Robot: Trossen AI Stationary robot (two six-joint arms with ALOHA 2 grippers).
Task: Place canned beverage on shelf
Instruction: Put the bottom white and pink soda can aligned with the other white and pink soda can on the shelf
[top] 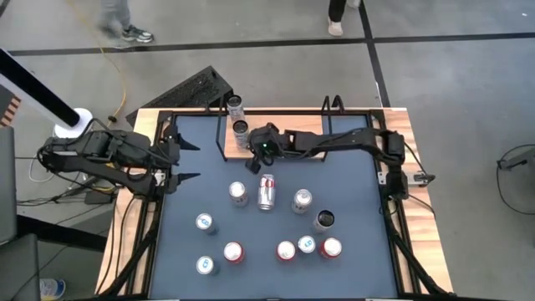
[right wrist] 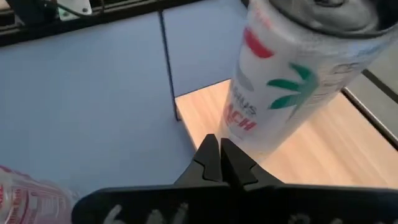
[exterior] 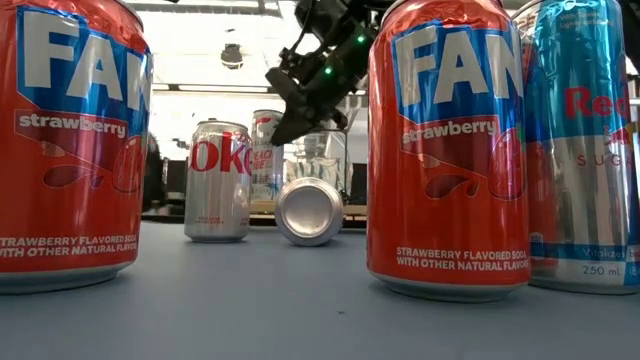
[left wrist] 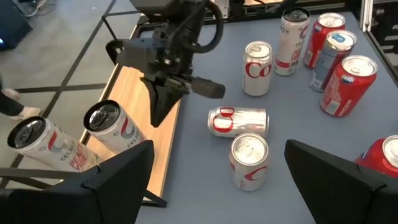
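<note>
The shelf (left wrist: 138,102) is a light-wood board (right wrist: 298,155) with thin black rod uprights, at the table's far side. Two slim white cans stand upright on it (top: 241,128) (top: 235,104); the nearer one (right wrist: 292,74) fills the right wrist view. My right gripper (top: 253,163) (left wrist: 160,109) is shut and empty. It points down over the board's near edge, just apart from the nearer can. A silver Coke can (top: 266,192) (left wrist: 239,120) lies on its side on the blue table. My left gripper (top: 191,162) (left wrist: 214,186) is open and empty at the table's left.
Several upright cans stand on the blue table top: silver Coke cans (top: 238,192) (top: 301,201), a dark-topped can (top: 324,219), and red and blue cans near the front edge (top: 286,249). Two red strawberry cans (exterior: 450,150) stand close in the low view. People's feet show beyond the table.
</note>
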